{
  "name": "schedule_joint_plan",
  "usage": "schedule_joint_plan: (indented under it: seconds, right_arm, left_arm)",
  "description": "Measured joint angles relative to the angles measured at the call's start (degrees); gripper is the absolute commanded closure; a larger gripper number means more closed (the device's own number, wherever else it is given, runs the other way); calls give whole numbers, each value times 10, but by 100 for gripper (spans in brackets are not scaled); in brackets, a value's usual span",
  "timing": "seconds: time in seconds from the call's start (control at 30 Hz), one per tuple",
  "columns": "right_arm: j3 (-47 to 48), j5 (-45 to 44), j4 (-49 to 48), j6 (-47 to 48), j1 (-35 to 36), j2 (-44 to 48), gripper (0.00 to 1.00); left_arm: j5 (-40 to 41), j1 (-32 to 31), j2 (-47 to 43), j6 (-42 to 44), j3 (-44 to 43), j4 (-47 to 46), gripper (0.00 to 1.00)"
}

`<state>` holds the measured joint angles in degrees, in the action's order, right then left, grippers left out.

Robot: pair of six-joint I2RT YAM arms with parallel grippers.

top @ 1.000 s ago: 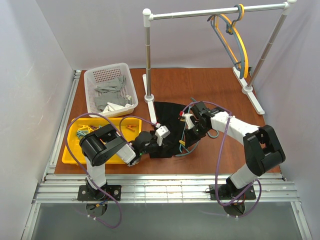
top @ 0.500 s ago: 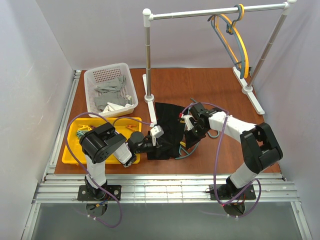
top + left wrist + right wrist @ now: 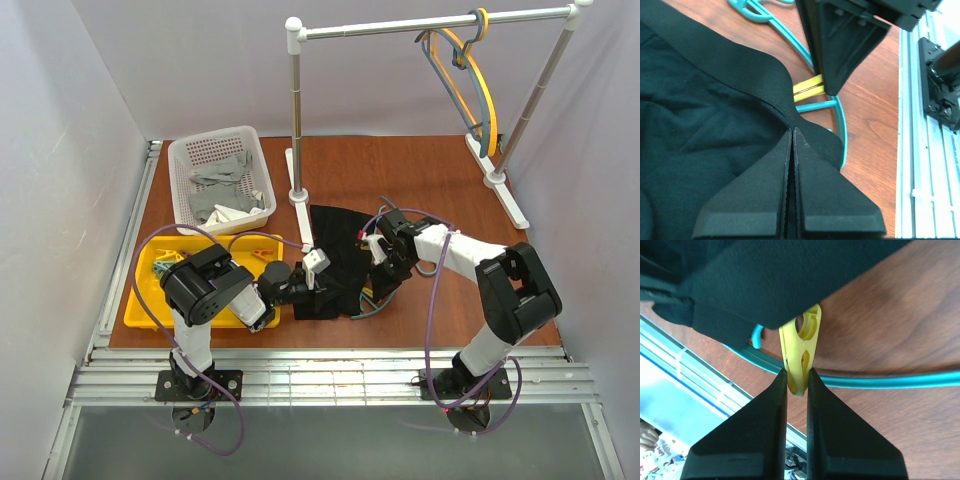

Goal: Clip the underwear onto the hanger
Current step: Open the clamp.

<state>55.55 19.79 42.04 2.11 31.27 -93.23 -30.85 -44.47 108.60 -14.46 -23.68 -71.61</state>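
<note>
At bottom centre we see the left gripper (image 3: 791,134) pressed together on the underwear (image 3: 700,125) edge. Right of it lies the teal hanger (image 3: 840,125); above, the right gripper (image 3: 826,86) pinches a yellow clip (image 3: 807,89).

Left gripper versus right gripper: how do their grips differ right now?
The left gripper is shut on the underwear at its edge, fingers meeting with only thin fabric between them. The right gripper is shut on a yellow clip, with its fingers slightly apart around it. The left gripper pinches soft black cloth, while the right gripper pinches a hard-looking clip. Both work beside the teal hanger lying on the table.
</note>
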Motion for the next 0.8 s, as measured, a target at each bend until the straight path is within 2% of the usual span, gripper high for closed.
schedule_joint_plan:
  seconds: [0.27,0.8]
  right_arm:
    - [-3,-28,0,-4,0,3,99]
    - [26,-14,4,6,4,-47,99]
  left_arm:
    - [19,9,0,0,0,18,100]
    - [39,34,0,3,-8,54,100]
